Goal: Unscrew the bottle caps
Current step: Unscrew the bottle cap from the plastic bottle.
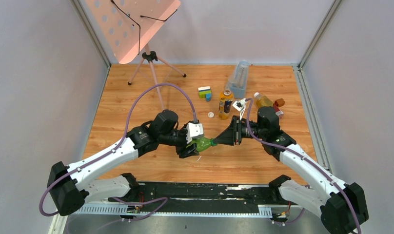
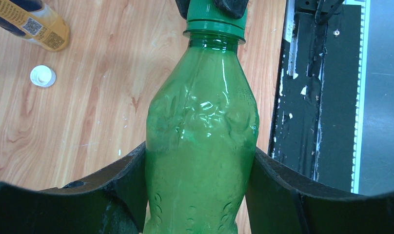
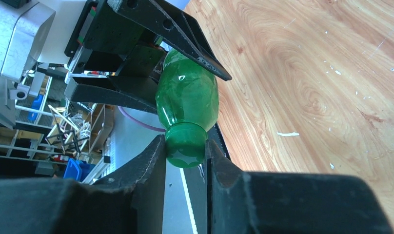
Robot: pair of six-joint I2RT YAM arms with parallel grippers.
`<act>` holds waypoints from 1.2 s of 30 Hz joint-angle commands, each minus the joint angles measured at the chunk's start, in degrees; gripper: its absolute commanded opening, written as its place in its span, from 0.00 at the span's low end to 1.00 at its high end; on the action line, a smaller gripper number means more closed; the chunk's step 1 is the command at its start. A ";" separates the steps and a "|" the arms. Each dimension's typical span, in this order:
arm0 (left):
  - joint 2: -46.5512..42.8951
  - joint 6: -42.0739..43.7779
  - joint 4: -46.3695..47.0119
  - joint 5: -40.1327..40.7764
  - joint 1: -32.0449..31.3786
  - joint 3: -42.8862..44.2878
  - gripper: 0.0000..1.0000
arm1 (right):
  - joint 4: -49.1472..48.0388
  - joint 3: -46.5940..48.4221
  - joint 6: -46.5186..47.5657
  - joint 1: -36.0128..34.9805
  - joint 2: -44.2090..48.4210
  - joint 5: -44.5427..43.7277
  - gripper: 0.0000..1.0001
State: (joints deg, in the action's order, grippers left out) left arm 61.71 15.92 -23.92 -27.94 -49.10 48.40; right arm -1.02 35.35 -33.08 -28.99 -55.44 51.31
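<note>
My left gripper is shut on the green bottle and holds it sideways above the table, its fingers on both sides of the body. My right gripper is shut on the bottle's green cap, which sits on the neck. An amber bottle with a yellow label stands behind, uncapped, with a loose white cap on the table beside it. An amber bottle with a red label lies at the right, its white cap on.
A tall clear bluish container, multicoloured toy bricks and a small reddish-brown block sit at the back. A tripod stand with a pink perforated panel stands back left. A black strip runs along the near table edge.
</note>
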 commanded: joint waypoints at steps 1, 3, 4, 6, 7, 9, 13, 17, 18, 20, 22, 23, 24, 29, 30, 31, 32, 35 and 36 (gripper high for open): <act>0.11 -0.56 3.50 0.38 -0.01 1.74 0.00 | -1.23 0.75 3.12 -0.26 0.26 3.70 0.00; -0.11 -1.62 4.16 0.26 -0.03 1.70 0.00 | -1.23 0.26 5.58 -0.41 0.82 3.64 0.00; -0.19 -1.92 4.68 0.17 -0.03 1.74 0.00 | -1.41 -0.09 6.85 -0.47 1.20 3.39 0.00; -0.29 -2.94 5.30 -0.11 -0.03 1.82 0.00 | -1.68 -0.55 9.31 -0.62 2.03 2.66 0.00; -0.19 -3.54 5.38 -0.63 0.01 2.12 0.00 | -1.95 -0.70 10.52 -0.69 2.50 2.55 0.00; 0.05 -4.03 5.13 -2.28 0.17 2.80 0.00 | -2.97 -1.35 13.55 -1.03 3.58 3.00 0.00; 0.71 -5.68 5.62 -6.81 1.73 3.12 0.00 | -5.32 -3.00 19.09 -2.02 5.40 4.46 0.00; 1.03 -6.52 4.72 -11.67 3.82 3.94 0.00 | -4.02 -2.50 24.13 -3.55 5.52 3.30 0.00; 0.86 -6.61 4.74 -12.26 4.21 3.90 0.00 | -2.91 -1.91 26.04 -4.37 5.25 2.44 0.00; 0.24 -6.79 4.72 -13.49 4.60 3.96 0.00 | 0.18 -0.83 29.66 -5.78 4.96 -0.17 0.00; -0.61 -6.97 4.57 -14.71 4.92 4.02 0.00 | 2.61 -0.56 33.85 -6.91 4.76 -0.46 0.00; -0.80 -7.16 4.56 -15.48 4.95 4.05 0.00 | 3.39 -0.59 36.76 -7.41 4.61 0.99 0.00; -1.11 -7.40 4.71 -15.78 5.04 3.91 0.00 | 3.77 -0.63 38.33 -8.04 4.45 2.18 0.00; -1.88 -6.74 3.92 -13.20 5.04 3.46 0.00 | 1.59 0.93 30.10 -8.99 4.46 -9.88 0.10; -1.91 -5.91 3.50 -11.94 5.00 3.32 0.00 | 0.33 1.50 26.97 -8.93 4.73 -13.42 0.25; -1.84 -5.56 2.38 -11.20 4.98 3.34 0.00 | -0.07 2.04 23.44 -8.83 4.91 -15.68 0.35; -1.63 -4.78 1.77 -10.01 4.98 3.51 0.00 | -0.08 2.41 20.85 -8.66 5.22 -16.92 0.43; -1.31 -4.12 -0.14 -8.76 4.94 3.86 0.00 | -0.03 2.59 15.00 -8.04 6.61 -16.22 0.59; -1.33 -4.03 -0.07 -8.39 4.87 3.71 0.00 | 0.04 2.47 13.28 -7.81 6.94 -16.04 0.61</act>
State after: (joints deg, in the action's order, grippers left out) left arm 61.80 10.61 -26.70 -37.41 -44.12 49.39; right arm -0.73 35.79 -10.07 -37.39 -50.46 39.05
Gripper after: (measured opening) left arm 0.683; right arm 0.571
